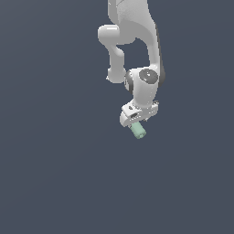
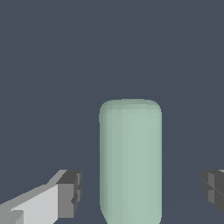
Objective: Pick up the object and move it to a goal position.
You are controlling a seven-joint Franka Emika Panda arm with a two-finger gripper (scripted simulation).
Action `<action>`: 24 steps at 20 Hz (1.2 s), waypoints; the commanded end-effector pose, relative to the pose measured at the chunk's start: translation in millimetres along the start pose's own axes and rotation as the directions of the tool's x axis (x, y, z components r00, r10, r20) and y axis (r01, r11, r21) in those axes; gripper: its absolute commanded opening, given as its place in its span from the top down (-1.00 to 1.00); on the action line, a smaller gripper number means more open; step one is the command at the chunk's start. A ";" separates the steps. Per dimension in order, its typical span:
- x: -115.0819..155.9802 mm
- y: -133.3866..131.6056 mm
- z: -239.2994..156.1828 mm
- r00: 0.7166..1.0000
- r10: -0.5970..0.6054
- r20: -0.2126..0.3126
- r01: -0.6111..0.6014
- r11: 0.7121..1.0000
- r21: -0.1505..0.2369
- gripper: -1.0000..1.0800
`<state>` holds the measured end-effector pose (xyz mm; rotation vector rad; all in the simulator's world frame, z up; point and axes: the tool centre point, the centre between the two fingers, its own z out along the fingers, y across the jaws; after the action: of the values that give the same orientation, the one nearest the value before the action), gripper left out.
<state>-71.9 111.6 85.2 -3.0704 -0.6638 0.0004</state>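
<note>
In the exterior view, a white robot arm (image 1: 137, 41) is seen reaching down from the upper edge of the picture against a plain dark slate-grey background. Its joints are bent, and the wrist is turned so that the gripper (image 1: 137, 123) points downward and toward the exterior view's right. A small pale mint-green cylinder (image 1: 138, 131) is seen just below the white gripper body, tilted, with its flat round end facing down and to the exterior view's right. The cylinder is much narrower than the gripper body, and its upper end is hidden under the gripper. Whether it is touched by the fingers cannot be told from this view. In the wrist view, the cylinder (image 2: 130, 162) is shown large, between the two dark grey fingertips (image 2: 70, 193) of the gripper (image 2: 142, 191). A clear band of the dark background is seen on each side, between the cylinder and each fingertip, so the jaws are spread apart and the cylinder is not gripped. One rounded end of the cylinder is seen; the other is cut off by the picture's edge.
</note>
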 end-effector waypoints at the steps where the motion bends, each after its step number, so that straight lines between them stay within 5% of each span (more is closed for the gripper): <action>1: -0.6 -0.5 7.4 1.000 -0.001 0.001 0.001 1.000 0.000 -0.92; 13: -0.9 -1.3 46.2 1.000 -0.006 0.000 0.006 1.000 0.000 -0.92; 14: -0.9 -1.3 46.2 1.000 -0.006 0.000 0.006 1.000 0.000 1.00; 24: -0.7 -1.4 45.3 1.000 -0.006 -0.001 0.006 1.000 -0.001 1.00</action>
<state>-73.0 112.7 40.0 -3.0686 -0.6731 -0.0019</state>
